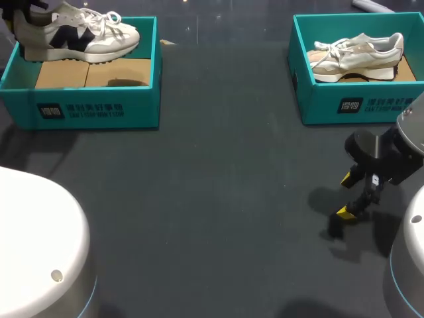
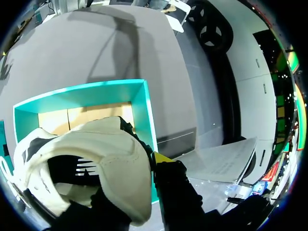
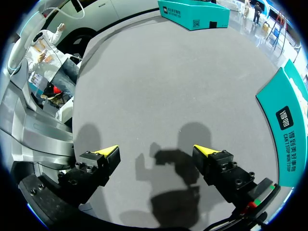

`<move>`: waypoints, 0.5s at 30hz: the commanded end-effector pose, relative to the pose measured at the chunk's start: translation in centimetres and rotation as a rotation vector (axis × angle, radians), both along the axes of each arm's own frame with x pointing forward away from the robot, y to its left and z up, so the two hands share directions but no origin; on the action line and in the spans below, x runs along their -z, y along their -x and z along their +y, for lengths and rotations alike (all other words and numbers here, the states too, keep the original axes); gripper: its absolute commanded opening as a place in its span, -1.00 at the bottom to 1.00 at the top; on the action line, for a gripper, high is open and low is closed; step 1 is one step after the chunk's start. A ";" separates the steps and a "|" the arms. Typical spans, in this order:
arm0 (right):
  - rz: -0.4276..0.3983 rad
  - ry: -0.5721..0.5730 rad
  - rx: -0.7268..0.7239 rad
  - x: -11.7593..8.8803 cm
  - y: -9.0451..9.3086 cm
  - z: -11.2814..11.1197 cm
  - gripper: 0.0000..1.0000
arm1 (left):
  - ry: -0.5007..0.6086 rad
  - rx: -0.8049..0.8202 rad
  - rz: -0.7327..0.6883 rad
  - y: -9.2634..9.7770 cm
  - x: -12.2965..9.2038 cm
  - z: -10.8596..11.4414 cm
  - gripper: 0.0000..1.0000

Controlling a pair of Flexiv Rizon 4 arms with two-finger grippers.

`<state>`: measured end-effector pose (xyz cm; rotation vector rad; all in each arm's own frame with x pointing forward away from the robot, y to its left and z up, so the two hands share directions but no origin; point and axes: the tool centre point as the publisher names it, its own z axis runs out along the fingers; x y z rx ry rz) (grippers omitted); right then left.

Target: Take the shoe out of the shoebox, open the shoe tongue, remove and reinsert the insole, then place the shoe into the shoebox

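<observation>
1. A dark grey matte surface (image 1: 212,199) spreads under both arms, and most of its middle is bare.
2. The left gripper (image 1: 25,14) is at the far left corner of the surface. It is closed on the heel of a white sneaker (image 1: 86,33) with a dark side emblem and white laces.
3. In the left wrist view the sneaker's padded heel collar fills the space between the fingers. One yellow fingertip (image 2: 162,158) presses against the heel's side, and the other finger reaches into the shoe's opening.
4. Under that gripper sits a teal shoebox (image 1: 93,109), open at the top. The sneaker hangs level above it, toe pointing away from the gripper, and casts a shadow on the brown cardboard liner (image 1: 93,73) inside.
5. The right gripper (image 1: 347,195) hovers low over the surface with its fingers spread wide and nothing between them.
6. In the right wrist view its shadow (image 3: 178,163) lies on the grey surface just ahead of the yellow tips.
7. A second teal shoebox (image 1: 358,106) stands near that gripper, ahead of it and apart from it. A beige sneaker (image 1: 358,56) lies inside on its sole.
</observation>
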<state>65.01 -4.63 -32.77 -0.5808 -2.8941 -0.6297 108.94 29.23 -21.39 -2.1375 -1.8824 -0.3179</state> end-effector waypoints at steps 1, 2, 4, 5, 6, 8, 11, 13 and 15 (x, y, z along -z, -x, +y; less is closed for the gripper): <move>-0.002 0.002 0.001 -0.1 0.2 0.0 1.00 | 0.005 -0.001 0.004 -0.4 1.0 0.4 -1.00; -0.002 0.002 0.001 -0.1 0.2 0.0 1.00 | 0.002 -0.006 0.007 -0.4 1.2 0.5 -1.00; -0.002 0.002 0.001 -0.1 0.2 0.0 1.00 | 0.001 -0.005 0.009 -0.4 1.5 0.5 -1.00; -0.002 0.002 0.001 -0.1 0.2 0.0 1.00 | -0.007 -0.005 0.010 -0.3 1.8 0.6 -1.00; -0.002 0.002 0.001 -0.1 0.2 0.0 1.00 | -0.010 -0.003 0.013 -0.2 2.0 0.6 -1.00; -0.002 0.002 0.001 -0.1 0.2 0.0 1.00 | -0.012 0.008 0.024 0.2 2.5 0.6 -1.00; -0.002 0.002 0.001 -0.1 0.2 0.0 1.00 | -0.015 0.031 0.040 1.0 3.1 0.4 -1.00; -0.002 0.002 0.001 -0.1 0.2 0.0 1.00 | -0.004 0.035 0.073 1.5 3.5 0.3 -1.00; -0.002 0.002 0.001 -0.1 0.2 0.0 1.00 | -0.003 0.042 0.081 1.6 3.5 0.3 -1.00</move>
